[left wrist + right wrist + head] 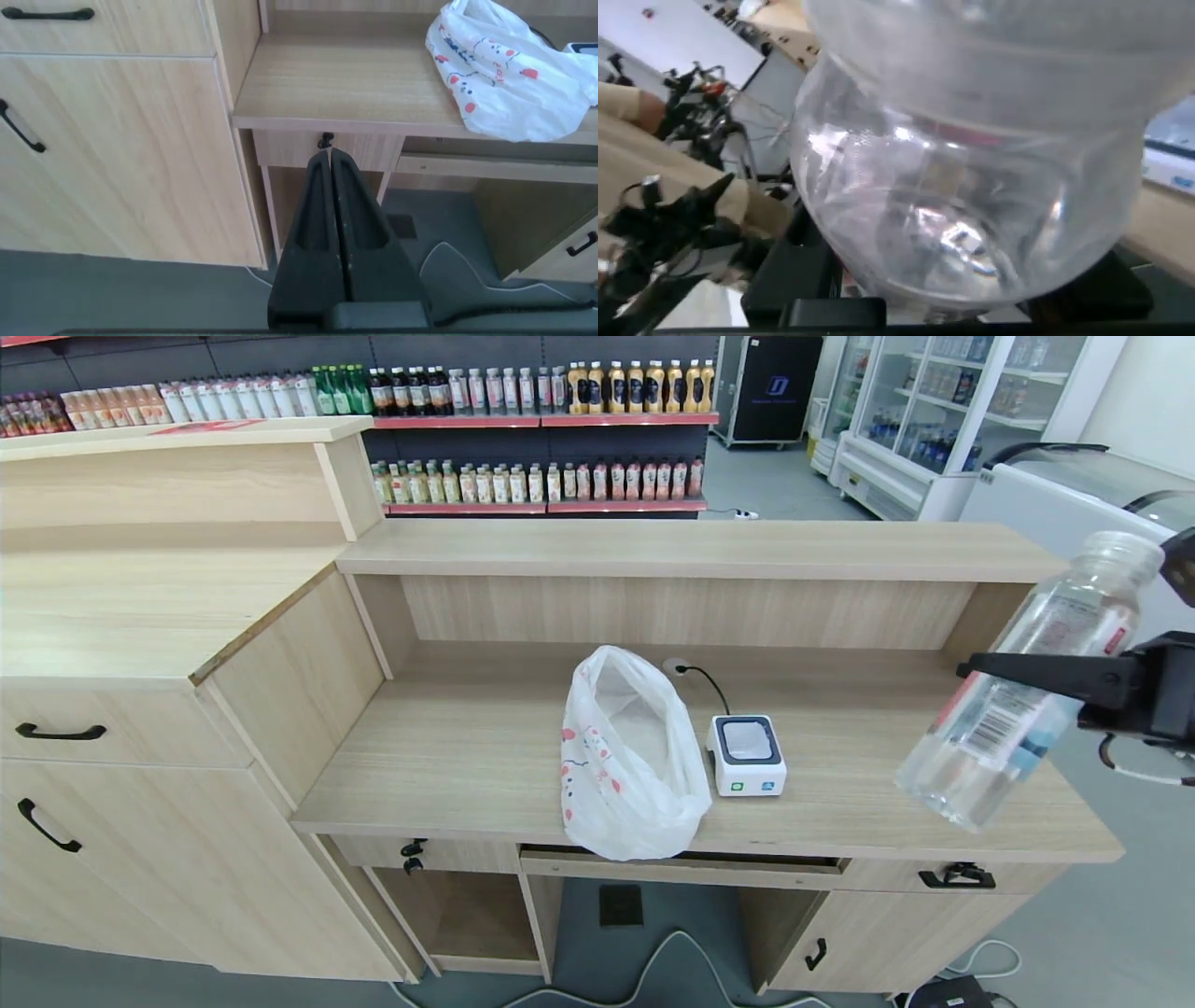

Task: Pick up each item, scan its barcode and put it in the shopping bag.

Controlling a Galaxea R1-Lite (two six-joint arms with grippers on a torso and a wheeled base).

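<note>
Clear plastic bottle (990,747), tilted cap-up, clamped at mid-body by the right pincer (1046,677) over the wooden table (448,747) at its right end, barcode label facing outward, print illegible, left pincer (333,163) pressed together, empty, white red-patterned shopping bag (627,756) just beside white scanner (747,753).

Passing room over counter (448,747) left of shopping bag (630,756), scanner (745,754) just beside it, ledge (691,549) behind

On the light wooden checkout counter (448,747) the white printed plastic shopping bag (627,756) stands just left of the white square barcode scanner (745,753), while the clear plastic bottle (990,737) hangs tilted in the black right gripper (1004,677) above the counter's right end.
</note>
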